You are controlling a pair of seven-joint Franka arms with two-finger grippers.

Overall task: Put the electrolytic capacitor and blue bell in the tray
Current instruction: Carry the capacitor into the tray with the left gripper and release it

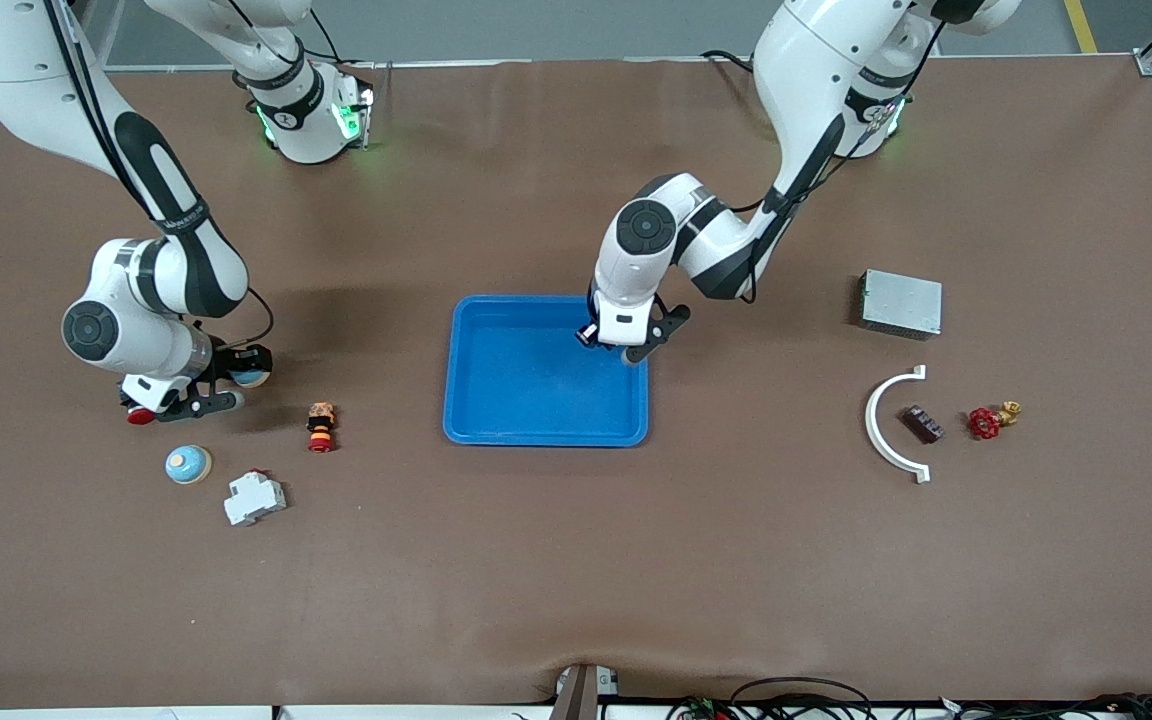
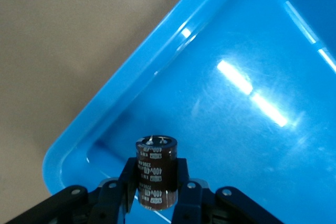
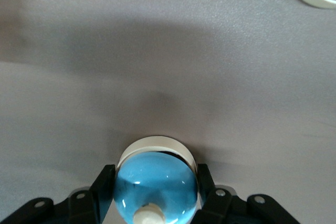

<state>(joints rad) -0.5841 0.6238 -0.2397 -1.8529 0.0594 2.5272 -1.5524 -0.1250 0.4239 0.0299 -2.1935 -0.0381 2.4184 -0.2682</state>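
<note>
Left gripper (image 2: 156, 192) over tray (image 1: 466, 390) corner, clamping rigid, slick electrolytic capacitor (image 2: 156, 178) sidewalls; right gripper (image 3: 156, 195) near right arm's table edge, pinching smooth blue bell (image 3: 156, 188).

Both arms were glossy white, built of rounded segments joined by black bands and dark grey round joint caps. The right arm (image 1: 151, 290) carried a long black stripe along its forearm and thin black cables looping beside the wrist. The left arm (image 1: 696, 240) showed the same black stripe and a cable trailing from its elbow. Green lights glowed at both bases (image 1: 311, 115), one of which bore a round black mark. The fingers (image 2: 123, 190) were matt black with small silver screws set in their brackets (image 3: 79, 198).
</note>
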